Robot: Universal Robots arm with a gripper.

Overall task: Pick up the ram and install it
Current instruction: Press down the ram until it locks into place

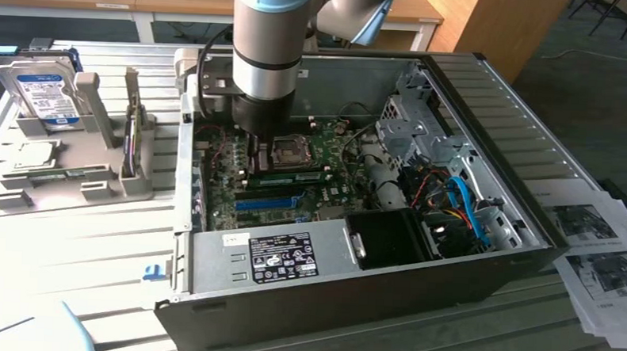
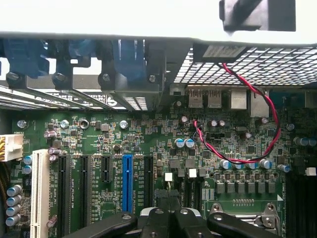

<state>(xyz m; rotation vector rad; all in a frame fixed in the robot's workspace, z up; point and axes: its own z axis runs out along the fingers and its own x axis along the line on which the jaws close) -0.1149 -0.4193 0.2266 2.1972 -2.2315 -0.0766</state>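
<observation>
My gripper (image 1: 259, 156) reaches down into the open computer case (image 1: 340, 303), low over the green motherboard (image 2: 148, 134). In the wrist view its two dark fingers (image 2: 162, 213) are pressed together. The ram (image 1: 292, 177), a thin green stick with a pale label, sits edge-up directly under those fingers, between the processor socket (image 1: 292, 149) and the long blue slot (image 1: 265, 203). It runs parallel to that blue slot (image 2: 127, 193). The fingers hide most of the ram in the wrist view. Long dark slots (image 2: 299, 198) lie beyond the socket (image 2: 242, 215).
A grey holder (image 1: 102, 174) at the exterior view's left carries a silver hard drive (image 1: 40, 92). Red and black wires (image 2: 257, 124) loop over the board. The power supply (image 1: 278, 253), a drive cage (image 1: 411, 124) and blue cables (image 1: 466, 202) crowd the case. Papers (image 1: 606, 260) lie at the right.
</observation>
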